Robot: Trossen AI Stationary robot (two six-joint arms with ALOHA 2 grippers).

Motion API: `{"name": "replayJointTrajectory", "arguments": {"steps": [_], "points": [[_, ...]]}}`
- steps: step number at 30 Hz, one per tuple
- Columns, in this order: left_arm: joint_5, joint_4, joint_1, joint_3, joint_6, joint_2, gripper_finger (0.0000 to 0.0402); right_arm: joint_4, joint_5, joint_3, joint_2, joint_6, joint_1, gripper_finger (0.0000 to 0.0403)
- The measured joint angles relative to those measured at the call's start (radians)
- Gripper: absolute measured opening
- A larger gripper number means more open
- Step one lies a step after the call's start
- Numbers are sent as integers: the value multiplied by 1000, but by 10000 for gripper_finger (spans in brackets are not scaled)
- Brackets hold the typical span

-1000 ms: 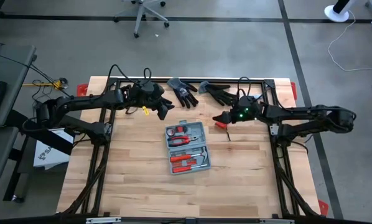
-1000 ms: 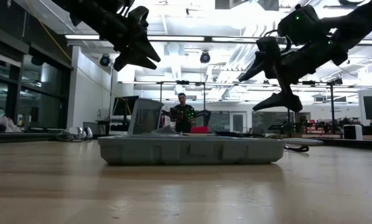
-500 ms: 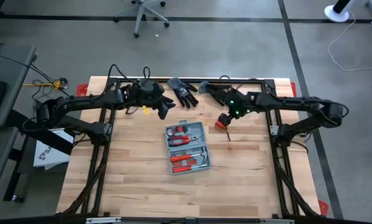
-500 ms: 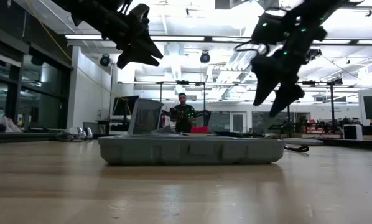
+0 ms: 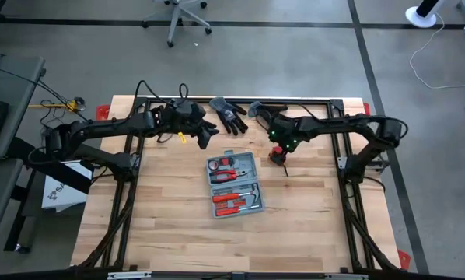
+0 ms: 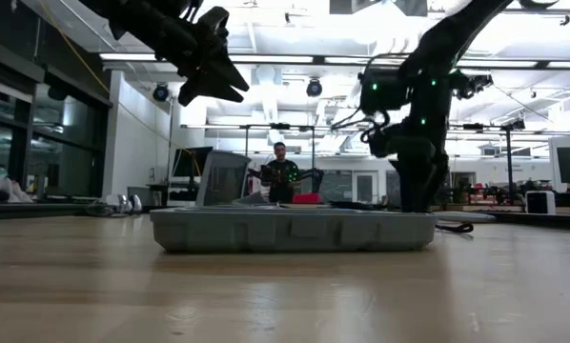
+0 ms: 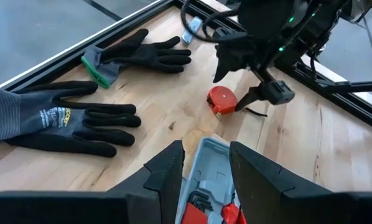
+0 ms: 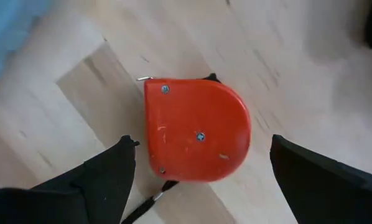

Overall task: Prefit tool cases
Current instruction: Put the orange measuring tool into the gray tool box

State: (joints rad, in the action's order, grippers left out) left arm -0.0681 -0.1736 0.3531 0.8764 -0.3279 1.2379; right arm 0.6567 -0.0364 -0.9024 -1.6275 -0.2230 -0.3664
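While your right gripper hangs with fingers apart over the red tape measure, the tool case lies open at table centre; the tape sits at its two o'clock. Your left gripper, fingers parted and empty, waits at eleven o'clock. You can read some of the writing on the glove.

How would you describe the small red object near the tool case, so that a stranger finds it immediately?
Start at the open grey tool case mid-table. Just beyond its upper right corner lies a red tape measure, under the open right gripper. It is the only loose red item; the nearby gloves are black.
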Motion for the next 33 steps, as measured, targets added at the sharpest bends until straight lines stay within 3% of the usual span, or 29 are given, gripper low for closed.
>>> {"name": "replayJointTrajectory", "arguments": {"steps": [8, 15, 20, 29, 33], "points": [[2, -31, 0, 0, 16, 0, 126, -34, 7, -2, -78, -31, 1, 341], [27, -194, 0, 0, 64, 1, 126, -59, 55, -2, -84, -94, 1, 248], [66, -336, 0, 0, 88, 1, 126, -63, 61, -2, -84, -143, 1, 248], [46, -532, -14, -1, 94, 1, 126, -77, 67, 2, -12, -250, 29, 248], [-21, -528, -54, -61, 34, 0, 126, -77, 62, 2, 52, -324, 68, 248]]}}
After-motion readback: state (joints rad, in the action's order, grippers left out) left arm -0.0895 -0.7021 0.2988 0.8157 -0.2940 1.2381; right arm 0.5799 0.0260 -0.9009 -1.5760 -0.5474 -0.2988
